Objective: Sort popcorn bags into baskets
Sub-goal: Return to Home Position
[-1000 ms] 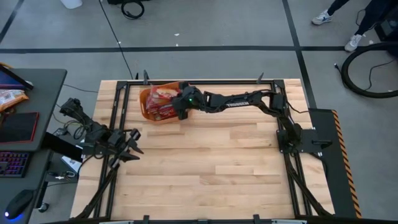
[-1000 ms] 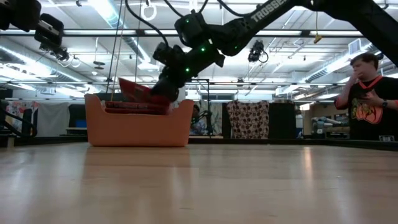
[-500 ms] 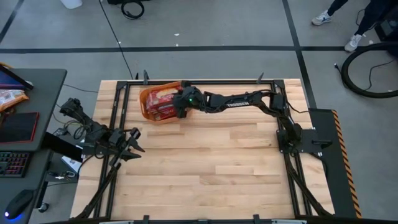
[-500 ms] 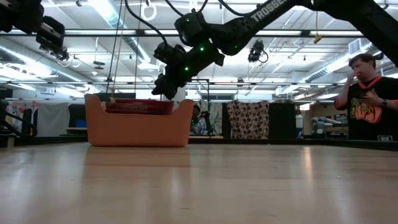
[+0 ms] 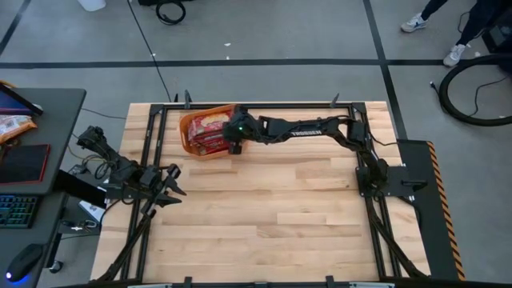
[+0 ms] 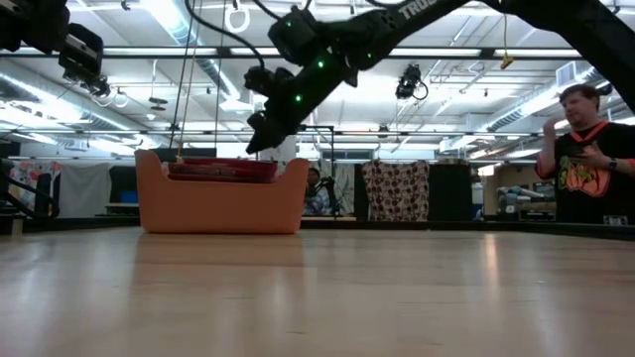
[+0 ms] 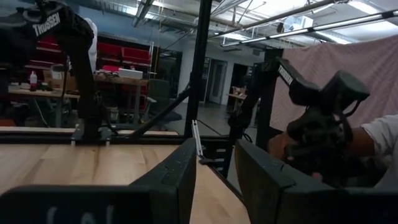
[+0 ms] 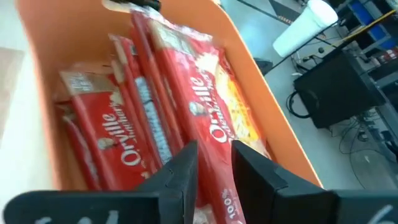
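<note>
Red popcorn bags (image 8: 124,143) packed inside the orange tub (image 5: 186,128), at eleven o'clock on the wooden table (image 5: 280,216), close to the black frame rail (image 5: 280,103) at twelve. Stand on edge and lean on one another, printed faces showing, long axes running nine to three along the tub's longer walls; top just over the rim in the low view. Hovering above the tub's three o'clock end and hiding that corner from overhead: right gripper (image 8: 214,152), fingers parted by a narrow gap, nothing between them, aimed down at the packets. Reaches in on a long dark arm (image 5: 308,130) from the three o'clock side. Well apart, at nine o'clock by the table's edge: left gripper (image 5: 170,182), fingers spread, gripping nothing. Beyond the table, at three o'clock in the low view, a person (image 6: 585,149) standing, one hand raised.
</note>
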Action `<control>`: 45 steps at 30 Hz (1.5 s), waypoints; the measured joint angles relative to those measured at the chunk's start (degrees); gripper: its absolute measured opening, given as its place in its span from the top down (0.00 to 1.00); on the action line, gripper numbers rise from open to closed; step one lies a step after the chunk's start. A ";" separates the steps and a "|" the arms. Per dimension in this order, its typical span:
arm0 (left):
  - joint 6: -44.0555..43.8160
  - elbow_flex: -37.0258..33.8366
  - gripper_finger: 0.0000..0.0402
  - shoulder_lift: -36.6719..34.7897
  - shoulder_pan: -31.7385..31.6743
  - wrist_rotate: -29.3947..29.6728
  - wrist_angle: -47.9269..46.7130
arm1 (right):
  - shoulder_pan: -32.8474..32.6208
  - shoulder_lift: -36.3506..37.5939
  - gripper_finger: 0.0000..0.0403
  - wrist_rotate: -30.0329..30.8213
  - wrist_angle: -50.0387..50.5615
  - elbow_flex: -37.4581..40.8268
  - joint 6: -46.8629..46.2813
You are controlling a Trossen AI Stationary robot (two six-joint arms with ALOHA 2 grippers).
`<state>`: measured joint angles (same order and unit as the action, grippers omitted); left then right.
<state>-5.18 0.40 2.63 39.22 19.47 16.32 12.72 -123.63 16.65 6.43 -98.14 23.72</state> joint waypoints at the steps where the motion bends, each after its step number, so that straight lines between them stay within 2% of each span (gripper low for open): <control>1: 0.24 0.00 0.71 0.00 0.00 0.01 0.01 | -0.22 0.00 0.75 0.07 1.48 -1.01 -0.04; 6: 0.33 0.00 0.71 -0.02 0.00 0.01 0.01 | -1.26 0.08 0.75 2.61 7.99 -6.75 -0.25; 10: 0.29 0.00 0.71 -0.02 0.00 0.01 0.02 | -2.34 0.00 0.75 7.27 16.09 -11.04 -1.37; 16: 0.21 0.00 0.71 -0.02 0.00 0.01 0.00 | -4.71 0.07 0.75 8.00 28.39 -16.36 -5.53; 20: -0.10 -0.02 0.71 -0.02 0.00 0.01 -0.04 | -6.28 0.72 0.75 10.06 35.18 -17.12 -8.45; 27: -0.46 -0.02 0.71 -0.04 0.00 0.01 -0.05 | -7.82 2.54 0.78 10.38 49.16 -16.62 -19.06; 31: -2.10 -0.02 0.71 -0.04 0.04 -0.01 -0.59 | -9.28 5.56 0.80 10.35 50.91 -11.62 -22.73; 35: -3.87 -0.02 0.71 -0.03 0.20 -0.14 -1.54 | -10.69 11.42 0.82 12.18 47.96 -2.32 -26.30; 40: -4.72 -0.02 0.71 -0.02 0.20 -0.14 -2.65 | -11.96 22.35 0.85 13.69 37.43 13.78 -30.67; 45: -4.65 -0.02 0.71 -0.02 0.17 0.20 -2.50 | -12.49 34.77 0.87 11.01 23.51 30.58 -34.29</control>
<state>-9.82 0.38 2.61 39.40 19.67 13.82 0.23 -88.87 27.66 29.94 -67.56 -10.56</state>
